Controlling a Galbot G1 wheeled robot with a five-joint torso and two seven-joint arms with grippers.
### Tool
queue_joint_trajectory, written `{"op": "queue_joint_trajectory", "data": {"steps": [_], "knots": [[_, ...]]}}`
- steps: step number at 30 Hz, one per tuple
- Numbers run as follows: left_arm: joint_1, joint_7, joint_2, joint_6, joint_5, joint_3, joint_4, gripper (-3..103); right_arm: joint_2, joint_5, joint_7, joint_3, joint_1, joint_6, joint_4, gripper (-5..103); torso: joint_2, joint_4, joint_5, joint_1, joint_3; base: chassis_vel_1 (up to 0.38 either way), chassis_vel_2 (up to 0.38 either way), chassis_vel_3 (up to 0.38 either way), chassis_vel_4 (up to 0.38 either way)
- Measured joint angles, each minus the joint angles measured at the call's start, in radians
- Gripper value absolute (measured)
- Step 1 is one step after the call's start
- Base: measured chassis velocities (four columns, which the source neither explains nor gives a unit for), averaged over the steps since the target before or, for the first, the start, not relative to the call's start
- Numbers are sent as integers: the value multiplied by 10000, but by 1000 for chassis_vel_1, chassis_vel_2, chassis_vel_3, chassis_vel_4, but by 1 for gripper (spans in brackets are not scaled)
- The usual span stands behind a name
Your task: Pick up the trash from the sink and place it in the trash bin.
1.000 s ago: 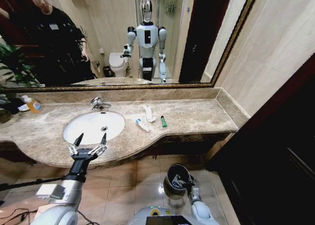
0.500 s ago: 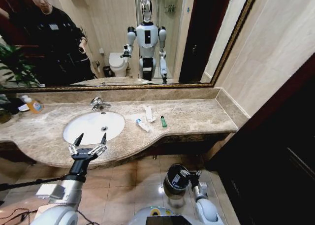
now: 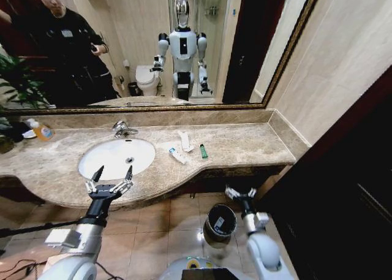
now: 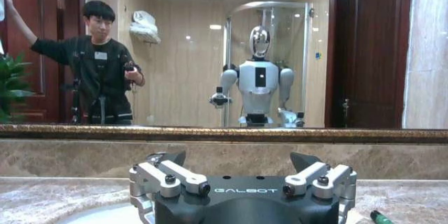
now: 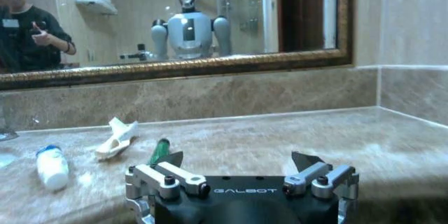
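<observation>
Left gripper [image 3: 111, 174] hangs released over white oval ceramic sink's [image 3: 92, 154] near rim; right gripper [image 3: 241, 193], fingers spread & empty, at counter height, clear of small black round trash bin [image 3: 220, 220], w/ dark-green tube [image 3: 203, 151] on beige marble countertop [image 3: 245, 142].

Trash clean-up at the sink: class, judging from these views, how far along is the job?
One piece is already in the bin; the white tube, paper packet and dark-green tube lie on the countertop beside the sink.
In hand: nothing. The left gripper hangs open at the basin's front; the right gripper is open at counter height, by the front edge.
Left: pick and drop of the items still on the counter.
</observation>
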Motion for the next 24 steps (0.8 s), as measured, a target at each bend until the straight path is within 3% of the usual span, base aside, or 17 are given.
{"op": "queue_joint_trajectory", "data": {"steps": [11, 19, 24], "knots": [[0, 0, 0, 0, 0, 0, 0, 100, -249, 111, 48, -1202, 3390, -1745, -1905, 100, -1, 1, 0, 1, 1, 0, 0, 0, 0], [0, 0, 0, 0, 0, 0, 0, 100, -71, 438, 126, -1958, 4799, -2685, -3039, 100, -1, 1, -1, 1, 1, 0, 0, 0, 0], [0, 1, 0, 0, 0, 0, 0, 100, -12, 587, 133, -2139, 5134, -2876, -3516, 100, -1, 0, -2, 1, 1, 0, 0, 0, 0]]}}
